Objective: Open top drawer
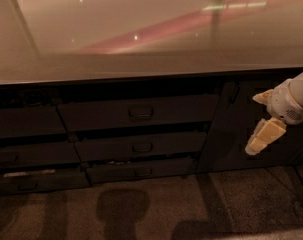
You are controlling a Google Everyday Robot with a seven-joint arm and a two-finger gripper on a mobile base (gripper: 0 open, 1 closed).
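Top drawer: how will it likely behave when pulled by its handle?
The top drawer looks wide and rigid, so it probably slides straight without flexing. Its small central handle offers little purchase; a grip may slip. The gripper hangs by the cabinet door.

A glossy pale beige surface (pixel 141 39) fills the top, catching a pinkish streak of light and small glints. Below it, a dark grey cabinet door (pixel 226 144) sits in shadow. The mottled brown floor (pixel 156 209) carries soft shadows. The hand (pixel 254 124) hangs at right, fingers apart.

Gripper (pixel 253 124) at right, fingers (pixel 265 135) apart
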